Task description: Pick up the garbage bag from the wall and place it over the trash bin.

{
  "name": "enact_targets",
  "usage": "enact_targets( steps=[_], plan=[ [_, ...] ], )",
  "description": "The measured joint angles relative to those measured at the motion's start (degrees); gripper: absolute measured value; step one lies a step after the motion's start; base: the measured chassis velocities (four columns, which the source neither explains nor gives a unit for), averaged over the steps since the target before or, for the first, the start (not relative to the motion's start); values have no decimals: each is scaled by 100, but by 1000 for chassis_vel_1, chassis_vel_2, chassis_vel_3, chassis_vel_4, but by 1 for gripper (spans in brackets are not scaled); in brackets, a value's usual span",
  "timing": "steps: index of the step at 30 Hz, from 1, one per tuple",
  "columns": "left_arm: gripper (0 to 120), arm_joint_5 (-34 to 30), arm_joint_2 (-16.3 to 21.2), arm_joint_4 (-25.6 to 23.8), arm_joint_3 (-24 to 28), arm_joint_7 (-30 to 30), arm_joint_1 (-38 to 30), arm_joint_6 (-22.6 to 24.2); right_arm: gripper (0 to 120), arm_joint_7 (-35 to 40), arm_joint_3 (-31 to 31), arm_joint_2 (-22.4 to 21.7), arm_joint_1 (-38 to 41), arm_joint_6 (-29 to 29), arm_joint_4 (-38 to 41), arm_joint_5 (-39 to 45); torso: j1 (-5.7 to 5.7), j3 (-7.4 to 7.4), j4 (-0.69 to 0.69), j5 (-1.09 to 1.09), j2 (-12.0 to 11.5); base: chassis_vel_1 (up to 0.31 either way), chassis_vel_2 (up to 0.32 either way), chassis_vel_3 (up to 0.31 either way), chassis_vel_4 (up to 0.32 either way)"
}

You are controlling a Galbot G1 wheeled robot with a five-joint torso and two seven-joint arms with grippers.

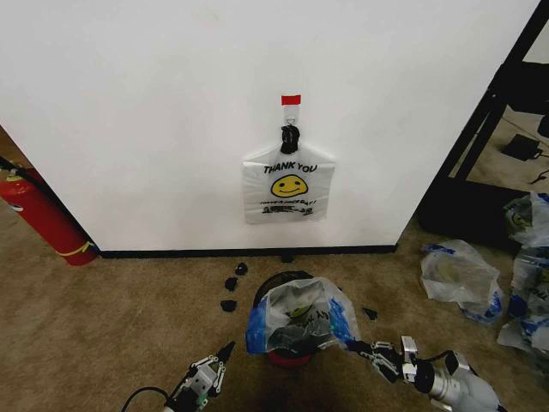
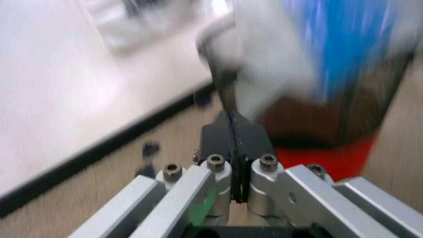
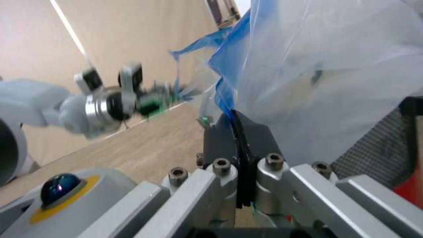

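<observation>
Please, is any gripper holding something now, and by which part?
The right gripper is shut on the garbage bag, pinching its blue-trimmed edge beside the trash bin. The left gripper is shut, holding nothing.

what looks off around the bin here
The garbage bag sits crumpled and lopsided over the trash bin, leaving the back rim bare. Small black scraps litter the carpet beside it. The right tool is shut at the bag's edge.
</observation>
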Motion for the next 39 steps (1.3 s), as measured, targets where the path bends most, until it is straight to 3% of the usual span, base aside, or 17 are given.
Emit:
enact_targets(
  steps=[3,4,8,10,12,21,26,29,39],
  plan=[
    [4,-388,49,-316,-70,54,80,-92,0,-88,55,8,-51,0,15,-68,0,0,0,0,0,0,0,0,0],
    [14,-532,112,-397,-131,185,90,-151,0,-131,85,7,-77,4,15,-85,0,0,-2,-2,0,0,0,0,0],
    [32,-535,354,-233,-193,593,277,-419,0,-145,118,56,-87,8,77,-85,0,0,0,-3,0,0,0,0,0],
    [33,-532,385,-215,-208,672,316,-472,0,-147,125,72,-86,9,85,-84,0,0,1,-3,0,0,0,0,0],
    [45,-498,476,-194,-235,853,446,-591,0,-158,140,126,-85,13,100,-80,0,0,1,0,0,0,0,0,0],
    [77,-703,474,-342,-40,839,461,-443,0,-199,123,156,-113,23,172,-114,0,0,-1,-2,0,0,0,0,0],
    [93,-827,353,-464,138,503,381,-180,0,-207,105,146,-94,23,192,-143,0,0,0,-1,0,0,0,0,0],
    [103,-1139,186,-636,303,139,278,257,0,-213,94,132,-83,23,201,-184,0,0,-1,-2,0,0,0,0,0],
    [115,-1919,-49,-1068,900,-925,205,1048,0,-231,67,174,-34,23,202,-284,0,0,0,-1,0,0,0,0,0]
  ],
)
